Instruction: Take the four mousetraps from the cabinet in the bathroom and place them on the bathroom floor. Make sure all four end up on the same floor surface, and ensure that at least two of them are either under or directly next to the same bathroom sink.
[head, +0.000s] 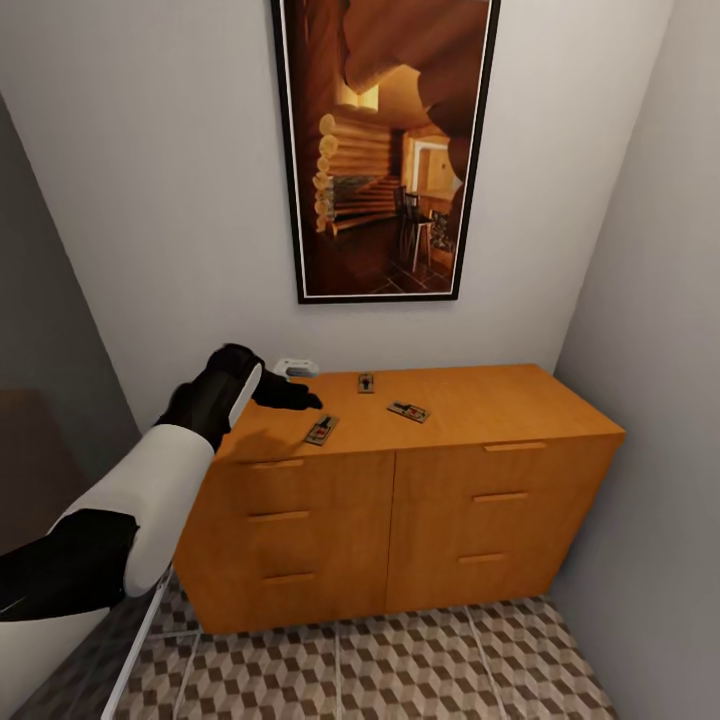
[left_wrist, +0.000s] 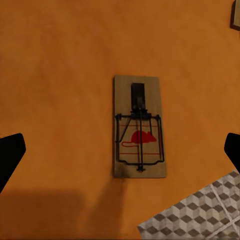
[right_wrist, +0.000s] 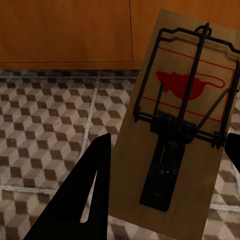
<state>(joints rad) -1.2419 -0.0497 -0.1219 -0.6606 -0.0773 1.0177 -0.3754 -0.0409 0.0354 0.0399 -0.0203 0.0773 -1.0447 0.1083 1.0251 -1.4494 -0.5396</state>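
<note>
Three mousetraps lie on the flat top of the orange-brown cabinet (head: 450, 500): one near the front left (head: 321, 430), one further back (head: 366, 383), one toward the middle (head: 408, 411). My left gripper (head: 300, 400) hovers over the top's left part. In the left wrist view it (left_wrist: 120, 150) is open, fingers spread wide either side of a mousetrap (left_wrist: 139, 127) below it, apart from it. My right gripper (right_wrist: 170, 142) is shut on another mousetrap (right_wrist: 180, 130), held above the bathroom floor (right_wrist: 45, 125) in front of the cabinet (right_wrist: 65, 30). The bathroom sink is out of view.
A small white object (head: 295, 368) sits at the back left of the cabinet top, beside my left gripper. A framed picture (head: 385, 150) hangs on the wall above. Walls close in on both sides. Patterned floor tiles (head: 400, 670) stretch in front of the cabinet.
</note>
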